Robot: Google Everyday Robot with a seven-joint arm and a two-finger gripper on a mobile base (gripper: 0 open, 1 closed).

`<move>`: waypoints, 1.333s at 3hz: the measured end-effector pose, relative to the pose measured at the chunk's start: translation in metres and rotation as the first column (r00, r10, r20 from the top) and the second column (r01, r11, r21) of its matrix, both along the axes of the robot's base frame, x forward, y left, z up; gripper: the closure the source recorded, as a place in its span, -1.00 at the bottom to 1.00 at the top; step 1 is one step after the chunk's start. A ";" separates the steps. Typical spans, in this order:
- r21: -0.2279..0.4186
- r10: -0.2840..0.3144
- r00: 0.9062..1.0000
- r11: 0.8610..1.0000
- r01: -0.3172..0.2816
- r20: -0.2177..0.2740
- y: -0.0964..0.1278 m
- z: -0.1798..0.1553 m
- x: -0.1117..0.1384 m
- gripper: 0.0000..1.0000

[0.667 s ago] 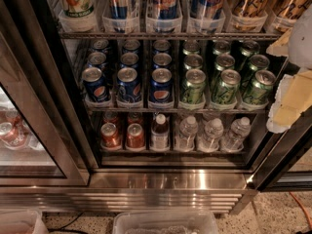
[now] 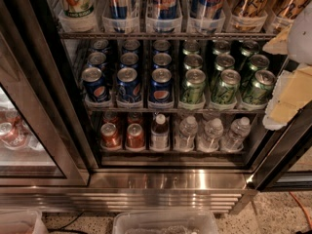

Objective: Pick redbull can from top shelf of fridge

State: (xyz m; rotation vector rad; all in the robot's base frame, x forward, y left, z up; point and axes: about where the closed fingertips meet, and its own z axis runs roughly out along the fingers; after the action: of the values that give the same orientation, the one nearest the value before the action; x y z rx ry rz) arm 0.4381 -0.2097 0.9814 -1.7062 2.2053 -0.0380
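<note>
Filling the view much as it did a moment ago, the fridge (image 2: pixel 170 179) stands open, its dark frame hemming both sides. The top shelf (image 2: pixel 165 35) runs along the upper edge, with open air in front of its trays. The gripper (image 2: pixel 288 95) stays at the right edge, level with the green cans (image 2: pixel 193 86); it is spread wide open. The redbull can (image 2: pixel 164 1) stands upright in a middle tray, well left of it.
</note>
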 end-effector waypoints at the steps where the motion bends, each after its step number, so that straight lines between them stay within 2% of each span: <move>1: 0.141 -0.008 1.000 0.990 0.004 0.024 0.007 0.015 0.000 -1.00; 2: 0.338 -0.059 0.997 0.940 0.042 0.041 0.017 0.030 -0.001 -1.00; 3: 0.538 -0.150 0.987 0.837 0.101 0.049 0.036 0.051 -0.004 -1.00; 4: 0.711 -0.228 0.972 0.692 0.124 0.053 0.068 0.080 -0.003 -1.00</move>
State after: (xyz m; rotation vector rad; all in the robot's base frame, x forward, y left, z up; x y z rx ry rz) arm 0.4351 -0.1420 1.0610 -1.0171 1.8977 0.5604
